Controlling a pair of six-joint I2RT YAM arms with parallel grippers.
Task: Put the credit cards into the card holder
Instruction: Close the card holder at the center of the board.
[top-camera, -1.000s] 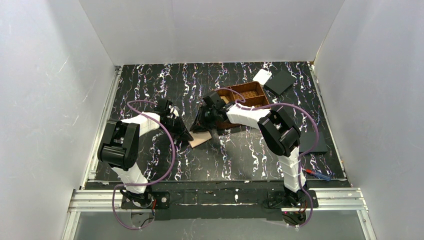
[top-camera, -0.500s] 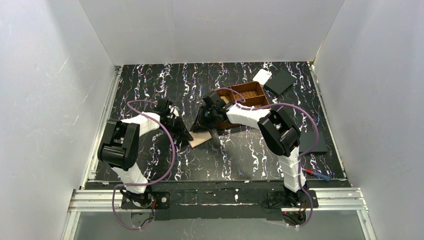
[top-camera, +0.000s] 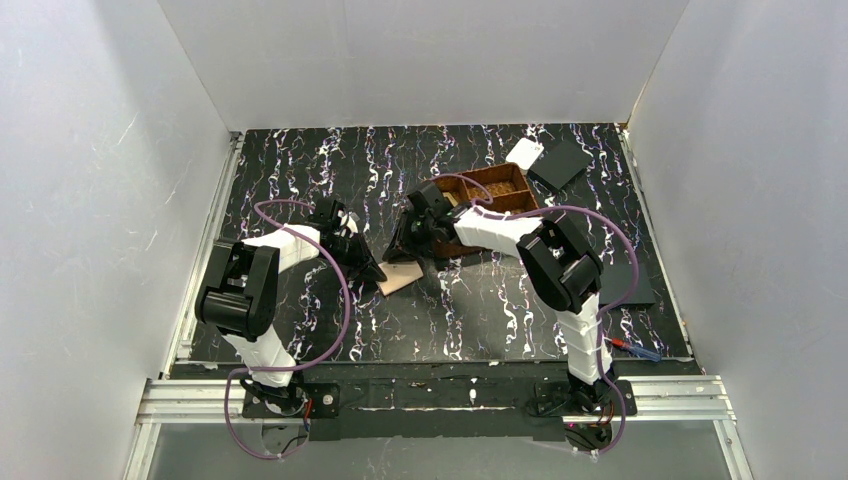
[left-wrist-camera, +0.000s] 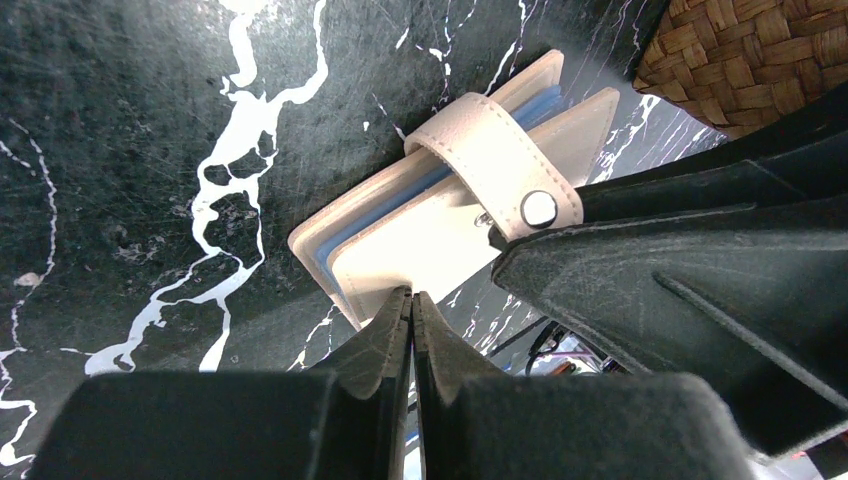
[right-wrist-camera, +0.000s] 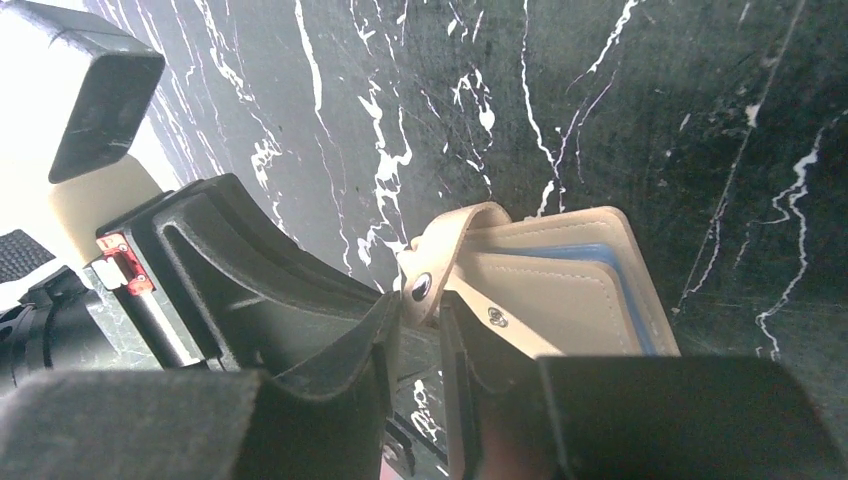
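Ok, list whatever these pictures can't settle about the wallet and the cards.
- Credit cards: none visible in any view; in the top view the right arm covers part of the basket, whose contents are too small.
- Card holder slots: folded closed in both wrist views.
- Left gripper: pinching or only pressing the card holder's edge, its own fingertips hide that in the left wrist view.

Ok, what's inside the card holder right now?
Only a blue lining edge shows inside the card holder, whose strap is unsnapped. It lies nearly shut, so any cards in its slots are hidden.
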